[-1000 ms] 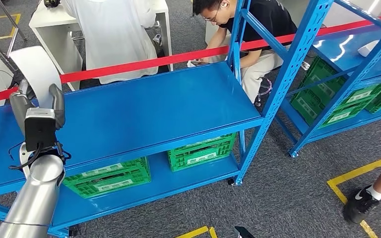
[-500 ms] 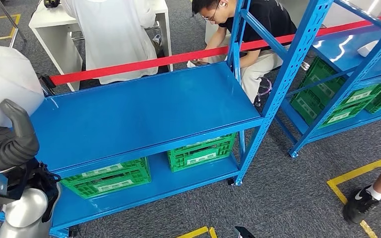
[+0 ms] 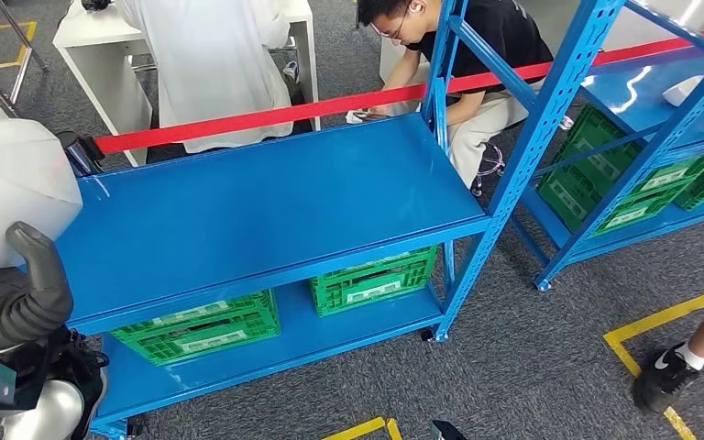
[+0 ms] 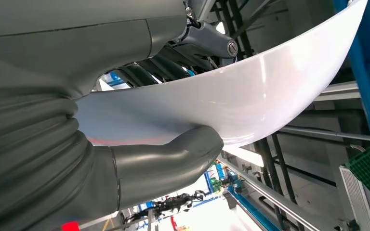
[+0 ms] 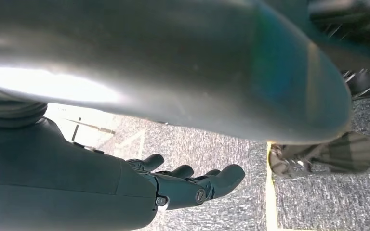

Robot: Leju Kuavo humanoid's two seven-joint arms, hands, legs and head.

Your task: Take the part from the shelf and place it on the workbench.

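beside the shelf (image 3: 266,197), left hand (image 3: 14,293) grips the white part (image 3: 9,188), thumb upright.

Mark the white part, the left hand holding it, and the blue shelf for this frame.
white part (image 3: 9,188), head view, on its curved face.
left hand (image 3: 14,298), head view, on the grey ribbed cover below the thumb.
blue shelf (image 3: 275,197), head view, on the bare top deck.

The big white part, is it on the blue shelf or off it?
Off it. The left hand holds the white part up by the blue shelf's end, its thumb upright against its near side.
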